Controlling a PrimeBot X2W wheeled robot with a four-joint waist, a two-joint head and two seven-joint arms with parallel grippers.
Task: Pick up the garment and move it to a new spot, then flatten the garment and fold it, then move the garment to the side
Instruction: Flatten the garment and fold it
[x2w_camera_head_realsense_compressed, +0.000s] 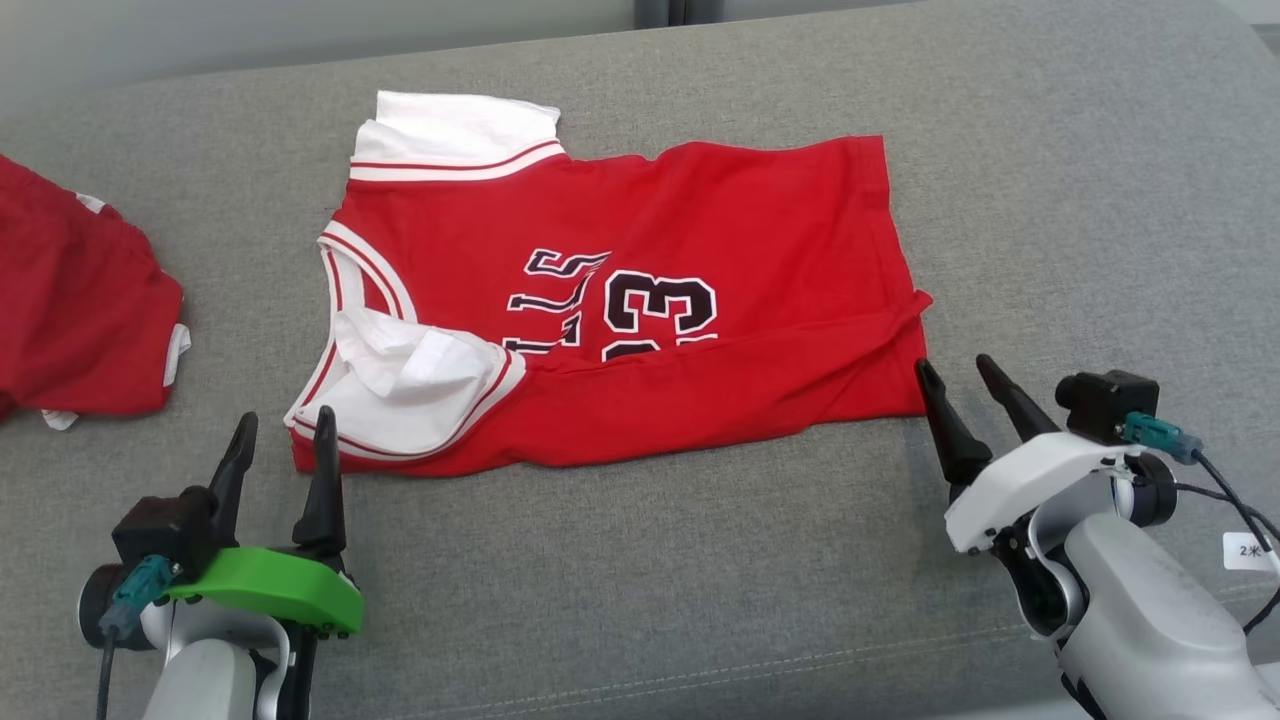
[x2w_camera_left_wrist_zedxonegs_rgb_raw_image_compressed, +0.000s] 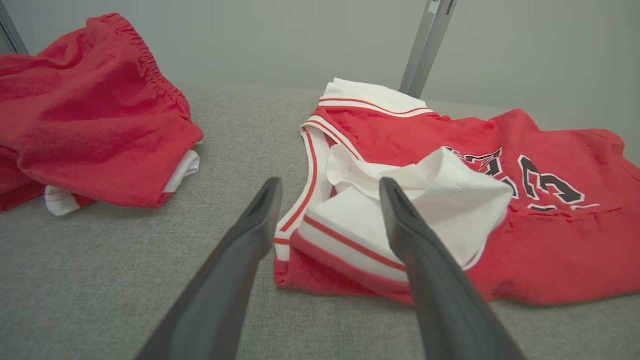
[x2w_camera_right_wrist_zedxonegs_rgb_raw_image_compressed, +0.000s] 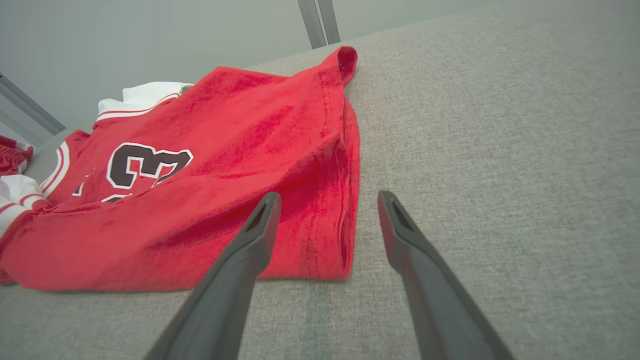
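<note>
Two corners worth pinching: near sleeve corner and near hem corner of the jersey. Just beside the first, left end effector, spread wide, empty; just beside the second, right end effector, likewise wide and empty. Jersey lying on the grey couch, near edge doubled over, red shorts well to its left. Probably light, limp, a little slick: prone to sagging, needing a grip through both layers.
</note>
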